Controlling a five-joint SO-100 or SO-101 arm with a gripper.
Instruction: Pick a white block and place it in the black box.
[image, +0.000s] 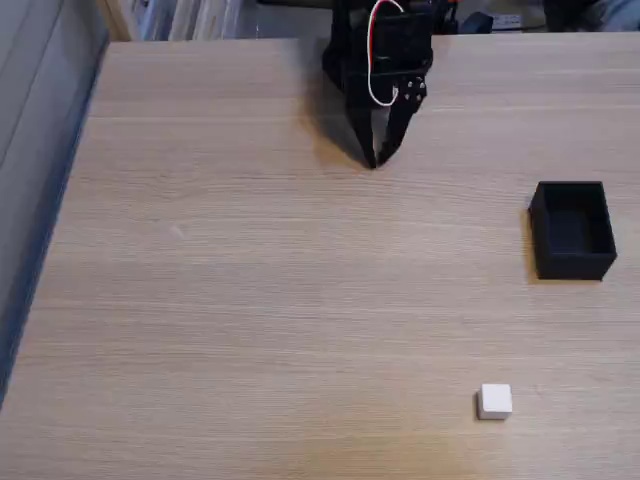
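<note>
White block (495, 401) lies near the table's (250, 300) front edge; black box (572, 229) sits apart; gripper (375, 160) narrow, holding nothing.

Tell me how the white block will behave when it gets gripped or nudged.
The white block looks like a rigid little cube, so it should probably hold its shape when squeezed. Its flat faces suggest it would slide on the table rather than roll. Being small, it is likely light and could skid away from a poorly centred end effector.

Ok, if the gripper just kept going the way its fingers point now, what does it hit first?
Probably the bare wooden table. The gripper points its closed tips down toward the tabletop, with nothing beneath them. The white block and black box sit well off that line, though depth is uncertain.
</note>
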